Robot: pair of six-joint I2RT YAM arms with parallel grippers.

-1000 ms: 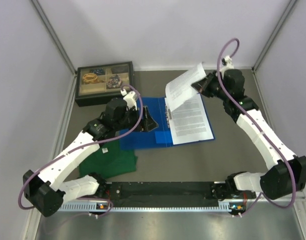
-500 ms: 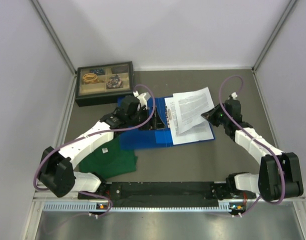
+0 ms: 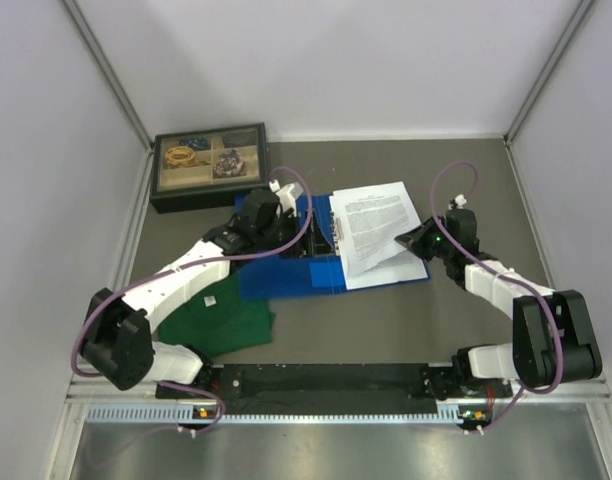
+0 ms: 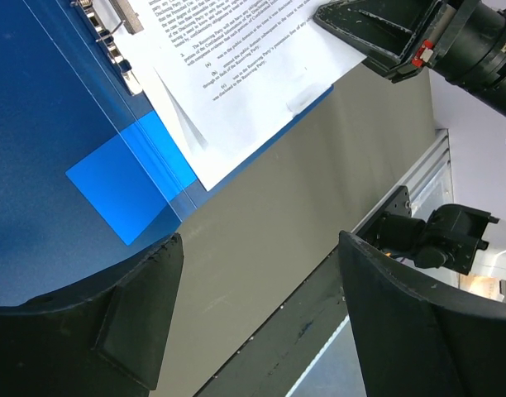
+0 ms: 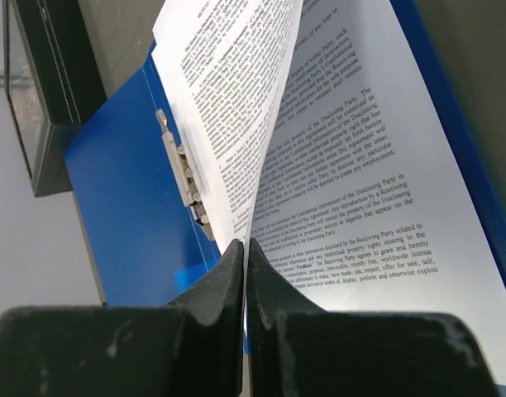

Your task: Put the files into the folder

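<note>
At table centre: open blue ring binder (image 3: 276,282) lies flat, with printed sheets (image 3: 381,215) on its leaf toward the right arm, beside the metal clip (image 5: 187,178). Right gripper (image 3: 414,240) is clenched on the top sheet's outer edge; that sheet bows above the one beneath. Left gripper (image 4: 260,244) is spread wide over the other leaf, holding nothing. Green shirt (image 3: 221,320) lies at the binder's near-left corner. Black compartment box (image 3: 208,165) sits in the table's far-left corner.

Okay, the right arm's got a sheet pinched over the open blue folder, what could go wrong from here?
1. The right gripper pinches the top sheet at one edge only; it bows above the sheet below, so it may land skewed.
2. Its far edge sits by the metal clip and could catch and crease.
3. The left gripper hangs open over the folder, seemingly not pinning it; a drag might shift it.
</note>
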